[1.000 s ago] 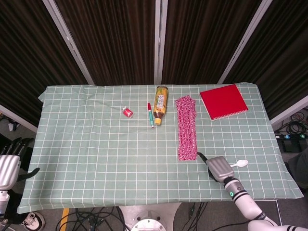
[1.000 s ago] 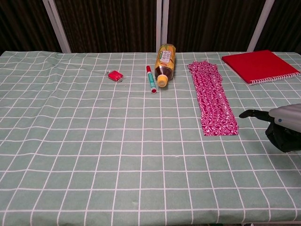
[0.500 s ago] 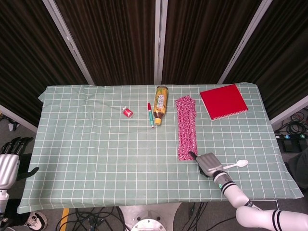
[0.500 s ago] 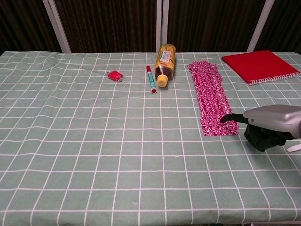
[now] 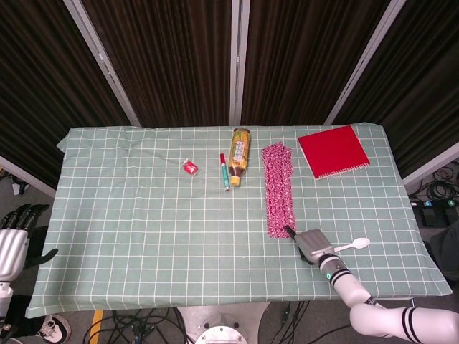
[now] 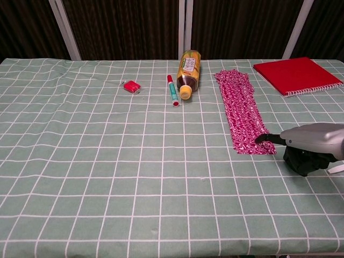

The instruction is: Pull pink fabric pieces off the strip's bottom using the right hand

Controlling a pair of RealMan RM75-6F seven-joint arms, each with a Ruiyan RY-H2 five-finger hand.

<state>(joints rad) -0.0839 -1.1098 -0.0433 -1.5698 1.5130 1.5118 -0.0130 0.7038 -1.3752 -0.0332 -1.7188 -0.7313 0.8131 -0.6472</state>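
The pink patterned fabric strip lies lengthwise on the green checked tablecloth, right of centre. My right hand sits low on the cloth just right of the strip's near end. Its dark fingertip touches the strip's bottom right corner; whether the fabric is pinched does not show. The other fingers are tucked under the silver back of the hand. My left hand hangs off the table's left side, holding nothing, fingers apart.
A bottle lies beside a marker, left of the strip's far end. A small red object sits further left. A red notebook is at the back right. A white spoon lies right of my right hand.
My right hand has moved in from the right to the strip's near corner and its fingertip now touches the fabric. The strip's bottom edge has shifted slightly right. The left hand stayed where it was.
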